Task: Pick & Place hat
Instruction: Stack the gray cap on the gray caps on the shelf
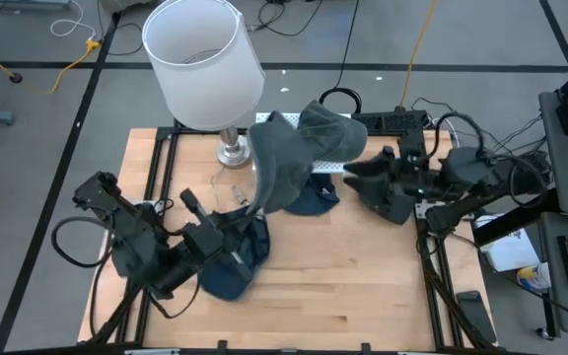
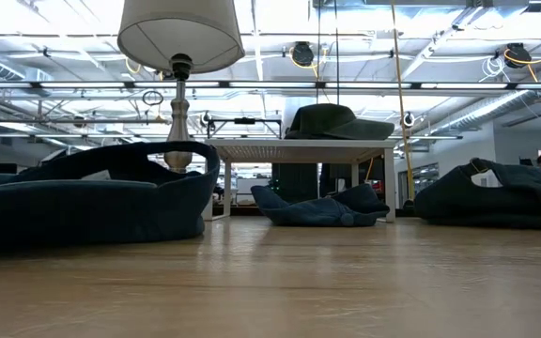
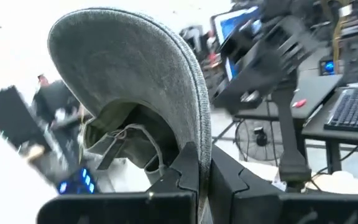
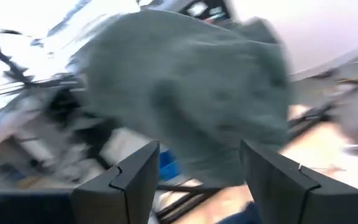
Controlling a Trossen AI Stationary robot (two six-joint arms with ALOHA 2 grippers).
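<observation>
While the left gripper [image 3: 202,180] pinches the floppy grey-green fabric hat [image 1: 282,163] by its brim, the right gripper [image 4: 197,171] waits spread. Slipping looks possible. It could snag the white-shaded lamp [image 1: 203,64].

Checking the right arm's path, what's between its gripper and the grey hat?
Nothing: in the right wrist view the open right gripper faces the grey hat across bare air.

Lamp: white-shaded table lamp [image 1: 203,61], silver base on the wooden table [image 1: 363,286] at the far edge.
Keyboard: black keyboard [image 1: 394,121] beyond the table.
Rack: white perforated shelf [image 2: 294,147].
</observation>
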